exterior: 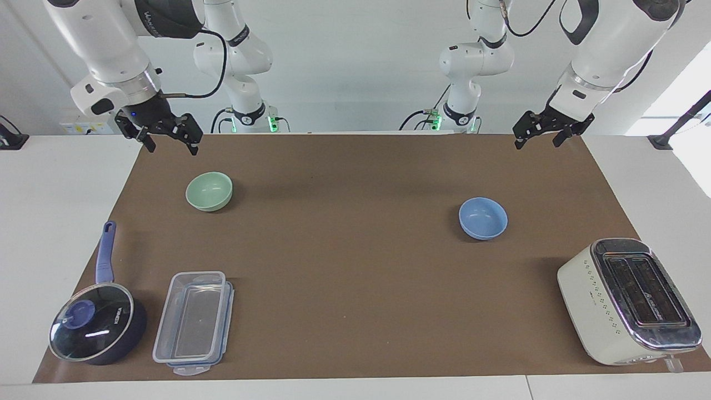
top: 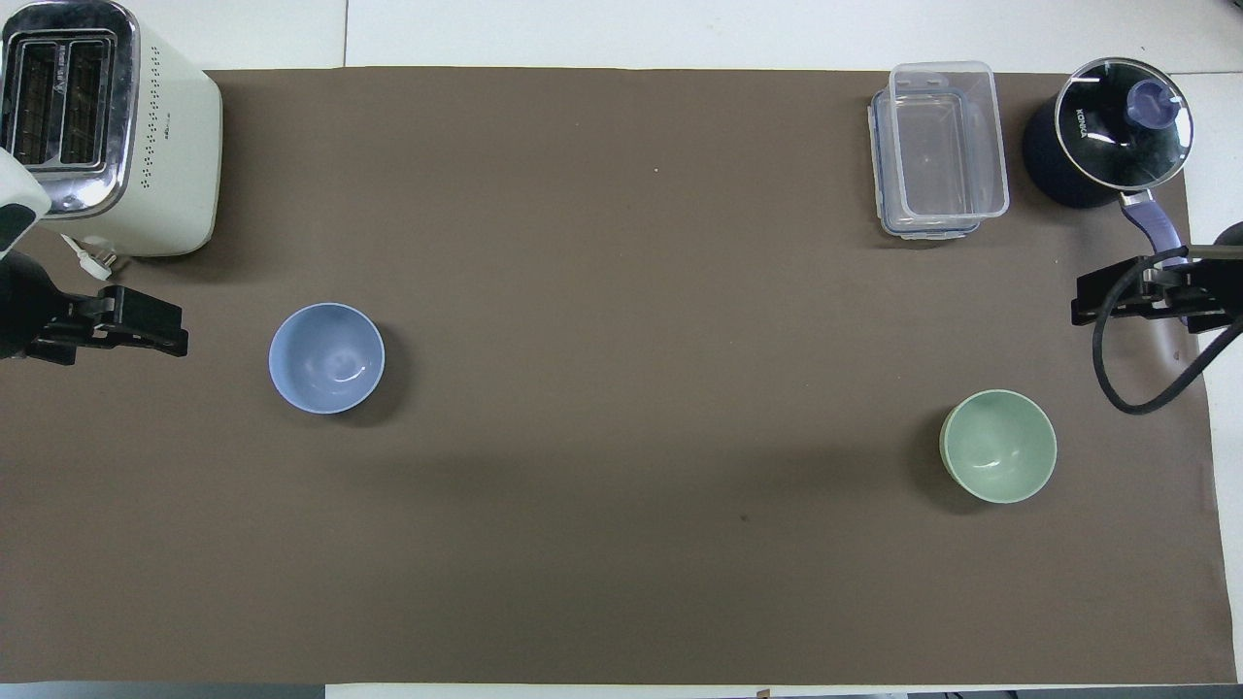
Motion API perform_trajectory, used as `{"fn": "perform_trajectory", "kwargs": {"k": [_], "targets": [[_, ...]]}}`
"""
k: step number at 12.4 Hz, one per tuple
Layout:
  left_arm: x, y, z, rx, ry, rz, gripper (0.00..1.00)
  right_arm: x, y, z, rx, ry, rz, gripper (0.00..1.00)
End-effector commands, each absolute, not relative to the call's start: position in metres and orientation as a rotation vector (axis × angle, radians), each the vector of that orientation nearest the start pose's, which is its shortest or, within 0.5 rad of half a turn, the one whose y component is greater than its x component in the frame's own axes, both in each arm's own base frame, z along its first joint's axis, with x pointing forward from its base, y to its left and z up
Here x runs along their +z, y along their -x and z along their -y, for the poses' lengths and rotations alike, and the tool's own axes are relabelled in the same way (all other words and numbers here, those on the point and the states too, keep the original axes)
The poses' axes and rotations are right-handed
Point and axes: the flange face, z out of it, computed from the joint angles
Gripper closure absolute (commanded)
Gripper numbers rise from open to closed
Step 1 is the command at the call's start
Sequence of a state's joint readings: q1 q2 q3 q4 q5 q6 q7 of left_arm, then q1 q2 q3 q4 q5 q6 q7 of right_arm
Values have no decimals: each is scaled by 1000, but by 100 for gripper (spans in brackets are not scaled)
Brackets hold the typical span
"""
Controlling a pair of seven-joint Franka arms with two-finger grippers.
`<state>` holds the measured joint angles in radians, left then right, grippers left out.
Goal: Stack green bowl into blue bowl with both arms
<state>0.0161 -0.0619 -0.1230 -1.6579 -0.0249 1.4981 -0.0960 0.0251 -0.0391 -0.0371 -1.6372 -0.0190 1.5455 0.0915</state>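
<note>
The green bowl [exterior: 209,191] stands upright and empty on the brown mat toward the right arm's end of the table; it also shows in the overhead view [top: 998,446]. The blue bowl [exterior: 483,218] stands upright and empty toward the left arm's end, a little farther from the robots [top: 326,357]. My right gripper [exterior: 171,147] hangs open and empty in the air over the mat's edge near the green bowl [top: 1092,301]. My left gripper [exterior: 537,143] hangs open and empty over the mat's edge at the left arm's end [top: 165,330]. Neither gripper touches a bowl.
A cream toaster [exterior: 627,300] stands at the left arm's end, farther from the robots than the blue bowl. A dark blue pan with a glass lid [exterior: 97,325] and a clear plastic container [exterior: 194,322] stand at the right arm's end, farther out than the green bowl.
</note>
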Motion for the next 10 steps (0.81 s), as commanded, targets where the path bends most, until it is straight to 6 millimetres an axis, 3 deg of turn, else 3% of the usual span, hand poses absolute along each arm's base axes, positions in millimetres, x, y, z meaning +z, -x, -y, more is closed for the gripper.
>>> {"fn": "perform_trajectory", "kwargs": {"k": [1,7,10], "targets": [[614,-519,62,155,3159,-49,0,611,-540,10,66,3169,-192,0],[612,-519,62,140,3160,-73,0,611,-539,11,71,3167,-201,0],[602,-519,57,133,3162,-66,0,610,-539,15,76,3165,-216,0]]}}
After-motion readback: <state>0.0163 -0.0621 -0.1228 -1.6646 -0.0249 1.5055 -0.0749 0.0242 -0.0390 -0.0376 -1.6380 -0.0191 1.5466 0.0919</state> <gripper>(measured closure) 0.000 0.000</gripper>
